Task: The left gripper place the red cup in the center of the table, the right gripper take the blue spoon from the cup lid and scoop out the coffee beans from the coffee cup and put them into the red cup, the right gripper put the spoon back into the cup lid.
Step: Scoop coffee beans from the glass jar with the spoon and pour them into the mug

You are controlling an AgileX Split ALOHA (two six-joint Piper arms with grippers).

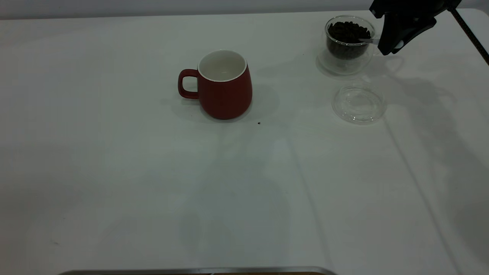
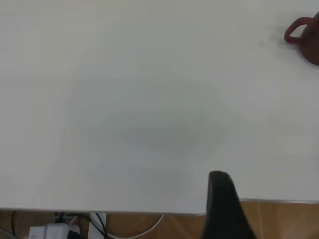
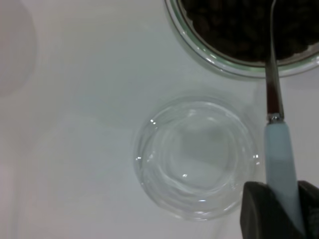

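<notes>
Right gripper [image 1: 390,45], the black wedge claw, is clamped on the pale-blue-handled metal spoon [image 3: 280,159], bowl dipped in the dark coffee beans [image 1: 347,32] inside the clear glass cup [image 1: 347,46], so the dark-red ceramic mug [image 1: 224,86] sits well off toward the left arm's side.

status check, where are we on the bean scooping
Right gripper shut on blue spoon, spoon bowl in coffee beans inside coffee cup. Red cup mid-table, empty. Cup lid bare. Left gripper parked at table edge.

blue spoon [image 3: 280,164] in jaws, bowl among coffee beans [image 3: 239,25]
</notes>
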